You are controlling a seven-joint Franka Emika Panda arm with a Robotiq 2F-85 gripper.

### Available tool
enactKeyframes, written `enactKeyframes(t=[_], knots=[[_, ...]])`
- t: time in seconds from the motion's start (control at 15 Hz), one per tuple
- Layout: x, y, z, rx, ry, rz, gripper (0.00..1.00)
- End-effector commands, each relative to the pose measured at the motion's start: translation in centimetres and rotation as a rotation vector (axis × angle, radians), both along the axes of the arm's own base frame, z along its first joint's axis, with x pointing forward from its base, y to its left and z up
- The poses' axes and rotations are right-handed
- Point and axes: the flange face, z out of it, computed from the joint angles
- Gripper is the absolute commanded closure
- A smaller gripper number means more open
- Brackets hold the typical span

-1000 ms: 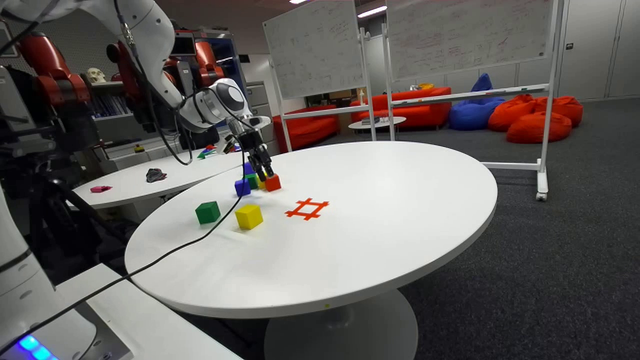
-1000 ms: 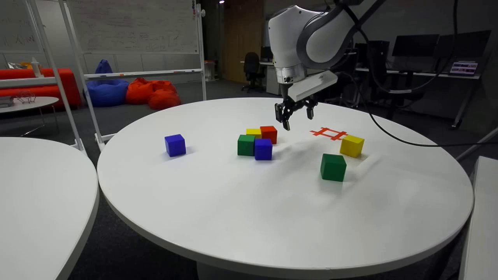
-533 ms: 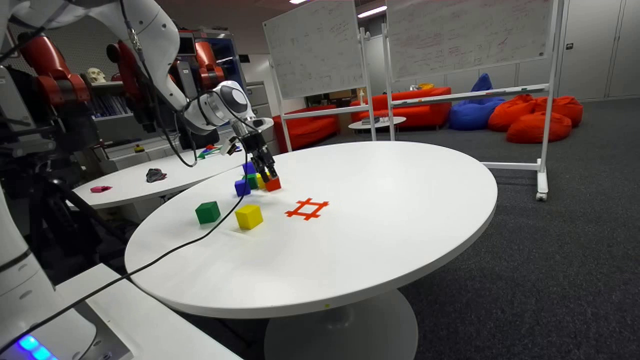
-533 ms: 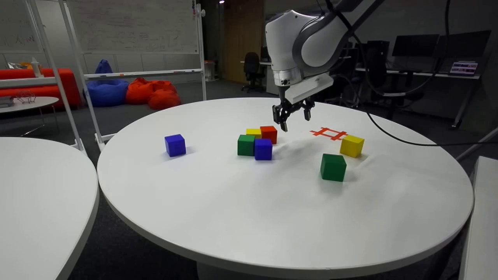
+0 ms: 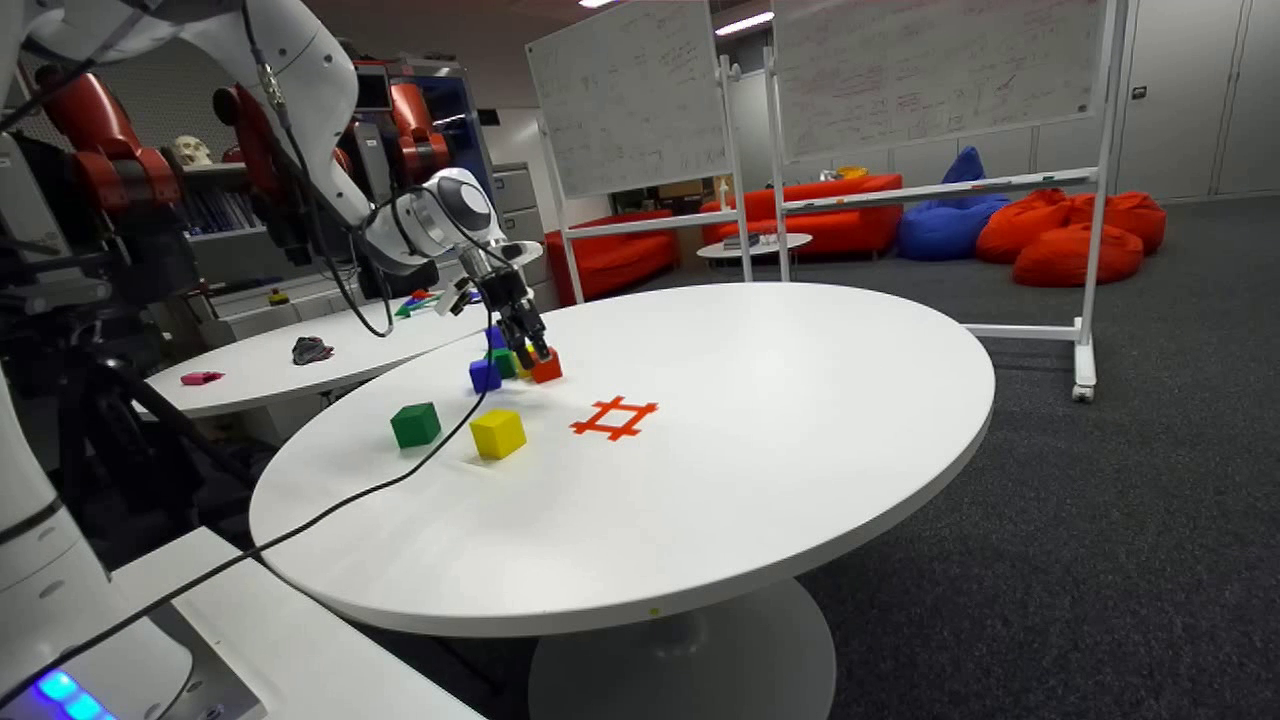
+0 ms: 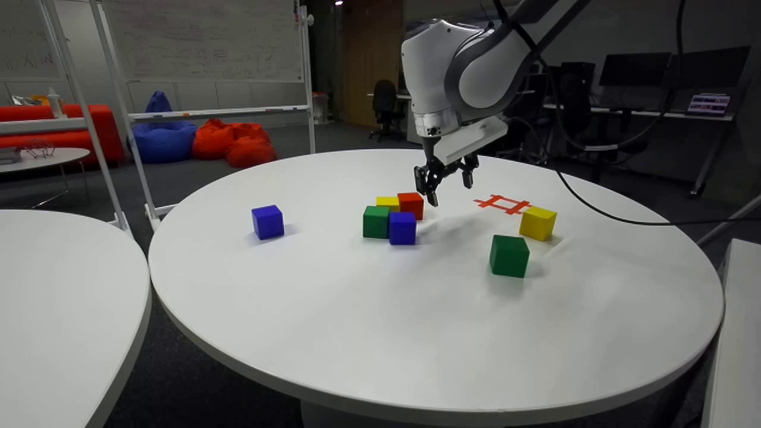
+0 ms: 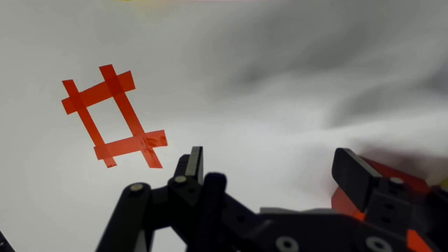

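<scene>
Wrist view: shows the claw (image 7: pixel 269 148) released, with fingers (image 7: pixel 353 178) spread wide and only the white bench (image 7: pixel 252 119) in the gap. Partly covers the red cube (image 7: pixel 343 202) with the finger at the right of this view; cannot tell from here whether touching it. At the left, reveals a frame of red tape (image 7: pixel 128 113) lying flat, made of four crossing strips.

In both exterior views, hangs low over the bench, close by the red cube. Seen in an exterior view beneath the white arm (image 6: pixel 481 77), shows a narrow gap between the nearer fingertip and the red cube's side.

Find that cube on the bench at one corner of a tight cluster: beside a yellow cube (image 6: pixel 387 204), behind a blue cube (image 6: pixel 402 228), and diagonally across from a green cube (image 6: pixel 376 222). Well off to the left of that group, see a lone blue cube (image 6: pixel 268 222); off to the right, a second yellow cube (image 6: pixel 538 223) and a second green cube (image 6: pixel 509 256), near each other, and close to the yellow one, the same frame of red tape. Just beside the bench's edge, note a second bench (image 6: pixel 65 309).

In the background of an exterior view, can make out a whiteboard (image 5: pixel 940 70), a red sofa (image 5: pixel 850 225), a blue bean bag (image 5: pixel 945 235) and red bean bags (image 5: pixel 1055 262) on dark carpet (image 5: pixel 1150 500).
</scene>
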Motion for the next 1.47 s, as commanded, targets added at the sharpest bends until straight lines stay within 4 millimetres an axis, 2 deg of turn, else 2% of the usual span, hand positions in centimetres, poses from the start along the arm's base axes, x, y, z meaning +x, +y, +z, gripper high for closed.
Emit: enactKeyframes(t=[0.0,0.33,0.47,0.53,0.8,1.4], knots=[[0.0,2.5,-1.2,-0.073,0.039,0.044,0.00],[0.0,4.8,-2.5,-0.120,0.091,0.084,0.00],[0.0,5.1,-2.6,-0.143,0.100,0.078,0.00],[-0.6,5.3,-2.8,-0.095,0.091,0.075,0.00],[-0.3,5.2,-2.8,-0.107,0.095,0.073,0.00],[-0.8,8.8,-3.2,0.061,0.179,0.515,0.00]])
